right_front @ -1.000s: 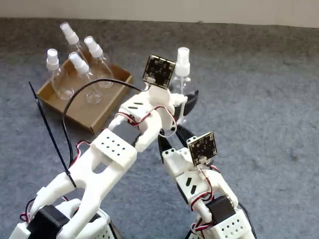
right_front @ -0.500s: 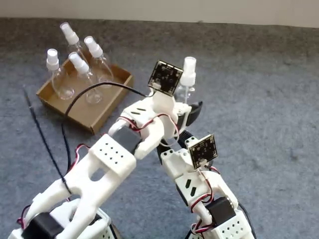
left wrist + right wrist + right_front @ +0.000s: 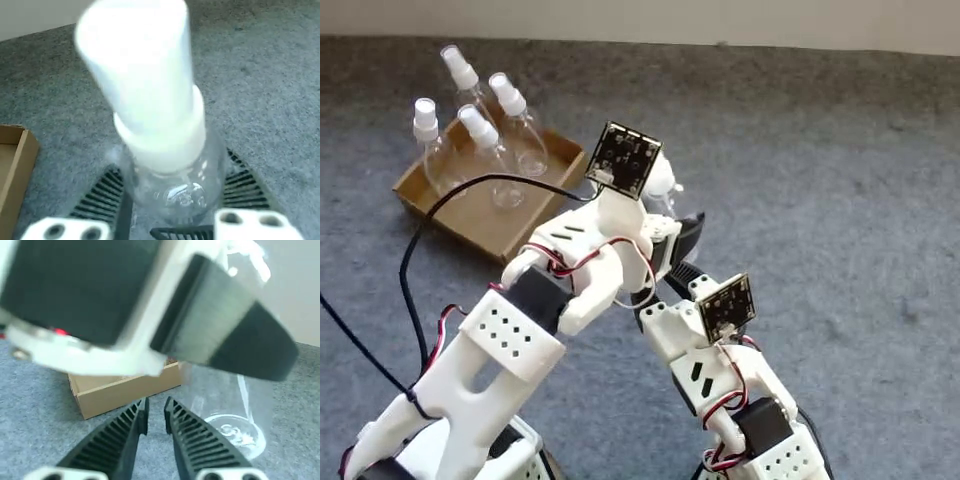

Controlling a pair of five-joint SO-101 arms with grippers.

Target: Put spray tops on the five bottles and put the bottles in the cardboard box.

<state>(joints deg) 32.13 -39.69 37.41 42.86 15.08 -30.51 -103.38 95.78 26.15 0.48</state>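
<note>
- Left gripper [image 3: 172, 197] clamps the fifth bottle [image 3: 172, 172] by its clear body, one ribbed jaw on each side; the spray top [image 3: 142, 75] is already on and rises out of the jaws toward the wrist camera.
- The bottle's long axis runs across the jaws' closing line, roughly upright, top leaning a little to one side; whether its base touches the carpet [image 3: 840, 150] cannot be told.
- The box [image 3: 470, 225] lies off to the outer side of the left jaws, the side away from the right arm, near but apart; four bottles [image 3: 525, 150] lean inside it with tops on, crowded at the end farther from the jaws, with bare floor at the nearer end.
- Right gripper [image 3: 156, 415] sits low just behind the left one, jaws empty and drawn to a narrow slit; the bottle lies ahead of them and off to one side, not between them; the box shows farther ahead.
- By these pictures the last step is in hand: four of five bottles are boxed and the fifth is capped and gripped.
- The coming move likely turns on the box's bearing from the left jaws; the left arm holds the bottle and is the nearer, so a sideways carry with the top kept up, down into the nearer bare end, looks the natural course.
- One risk: the left gripper's black finger passes close over the right jaws' tips; a swing could brush them, or knock the leaning bottles.
</note>
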